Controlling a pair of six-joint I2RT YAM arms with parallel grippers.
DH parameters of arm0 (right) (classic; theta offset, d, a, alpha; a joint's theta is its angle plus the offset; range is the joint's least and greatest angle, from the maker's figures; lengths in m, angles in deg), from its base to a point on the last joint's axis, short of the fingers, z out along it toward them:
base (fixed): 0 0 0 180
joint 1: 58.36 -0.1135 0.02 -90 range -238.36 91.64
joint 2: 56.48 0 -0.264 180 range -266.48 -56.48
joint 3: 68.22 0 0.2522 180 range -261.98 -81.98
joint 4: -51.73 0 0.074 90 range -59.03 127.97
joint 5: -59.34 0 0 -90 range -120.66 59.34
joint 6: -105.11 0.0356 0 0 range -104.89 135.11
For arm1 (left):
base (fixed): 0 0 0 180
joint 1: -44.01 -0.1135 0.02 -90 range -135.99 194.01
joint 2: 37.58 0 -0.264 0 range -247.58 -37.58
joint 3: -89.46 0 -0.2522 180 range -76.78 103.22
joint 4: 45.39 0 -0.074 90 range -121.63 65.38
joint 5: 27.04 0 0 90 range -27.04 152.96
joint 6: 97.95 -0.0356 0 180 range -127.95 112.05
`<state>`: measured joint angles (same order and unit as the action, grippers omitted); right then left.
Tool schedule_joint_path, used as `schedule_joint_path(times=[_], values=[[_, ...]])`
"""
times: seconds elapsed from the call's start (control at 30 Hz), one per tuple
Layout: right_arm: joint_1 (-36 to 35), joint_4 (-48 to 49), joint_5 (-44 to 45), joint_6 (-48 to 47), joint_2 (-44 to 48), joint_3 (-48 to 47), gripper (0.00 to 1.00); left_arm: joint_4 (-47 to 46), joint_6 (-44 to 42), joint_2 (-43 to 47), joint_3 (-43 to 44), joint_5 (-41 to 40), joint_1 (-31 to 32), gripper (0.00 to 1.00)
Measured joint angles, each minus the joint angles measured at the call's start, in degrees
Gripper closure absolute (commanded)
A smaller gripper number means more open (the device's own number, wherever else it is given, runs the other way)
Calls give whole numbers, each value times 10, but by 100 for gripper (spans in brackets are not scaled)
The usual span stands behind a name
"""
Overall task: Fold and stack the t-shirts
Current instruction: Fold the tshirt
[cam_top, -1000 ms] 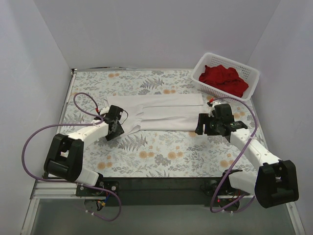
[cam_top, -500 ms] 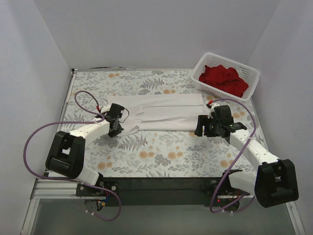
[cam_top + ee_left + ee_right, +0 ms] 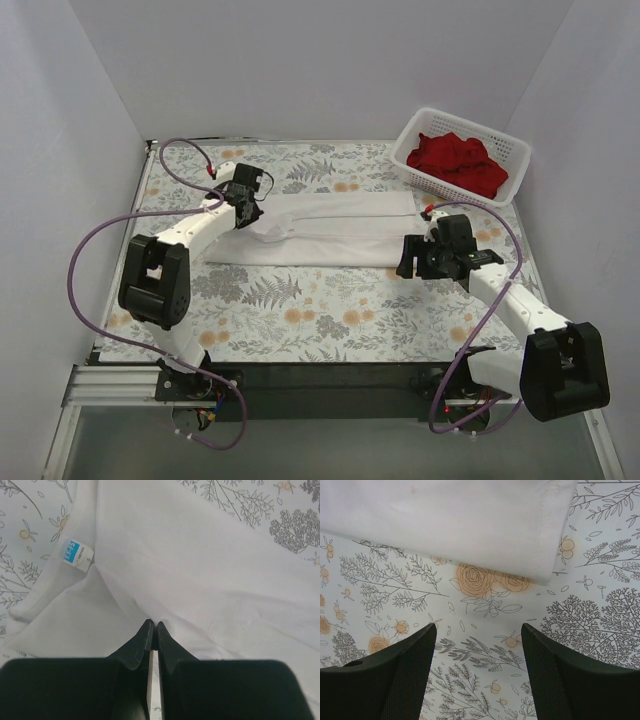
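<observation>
White t-shirt [image 3: 335,228] is laid across the surface [image 3: 320,305]; red t-shirts [image 3: 455,162] are heaped in the far-right basket [image 3: 513,150]. Left fingers [image 3: 141,642] are pressed together on a fold of the white fabric. Right fingers [image 3: 405,670] are spread, just near its hem.

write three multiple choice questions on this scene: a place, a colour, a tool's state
1. Where does the basket sit?
A) far right corner of the table
B) near left corner
C) between the arm bases

2. What colour are the t-shirts in the basket?
A) white
B) red
C) blue

3. How is the right tool?
A) shut on cloth
B) shut on the basket
C) open, holding nothing

Answers:
1 A, it stands at the table's far right.
2 B, the heap inside is deep red.
3 C, its jaws stand wide apart over the table.
</observation>
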<state>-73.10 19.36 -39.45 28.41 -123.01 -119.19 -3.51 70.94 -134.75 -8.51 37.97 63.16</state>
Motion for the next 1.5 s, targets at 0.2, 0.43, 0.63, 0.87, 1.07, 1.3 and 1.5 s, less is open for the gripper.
schedule_joint_path(times=[0.2, 0.43, 0.63, 0.87, 1.07, 1.3, 1.5], values=[[0, 8, -6, 0, -5, 2, 26, -17, -7, -81, 62, 0, -25, 99], [0, 15, -7, 0, -20, -3, 28, -31, -5, -113, 79, 2, -48, 91], [0, 39, -8, 1, -56, -39, 30, -47, -5, -114, 89, 7, -52, 75], [0, 73, -11, 7, -103, -70, 34, -77, -9, -114, 96, 19, -52, 39], [0, 99, -19, 14, -145, -80, 42, -90, 3, -58, 56, 33, -62, 38], [11, 131, -28, 18, -203, -104, 60, -103, 31, 111, -86, 47, -97, 62], [28, 156, -40, 26, -258, -132, 67, -100, 40, 117, -166, 65, -120, 68]])
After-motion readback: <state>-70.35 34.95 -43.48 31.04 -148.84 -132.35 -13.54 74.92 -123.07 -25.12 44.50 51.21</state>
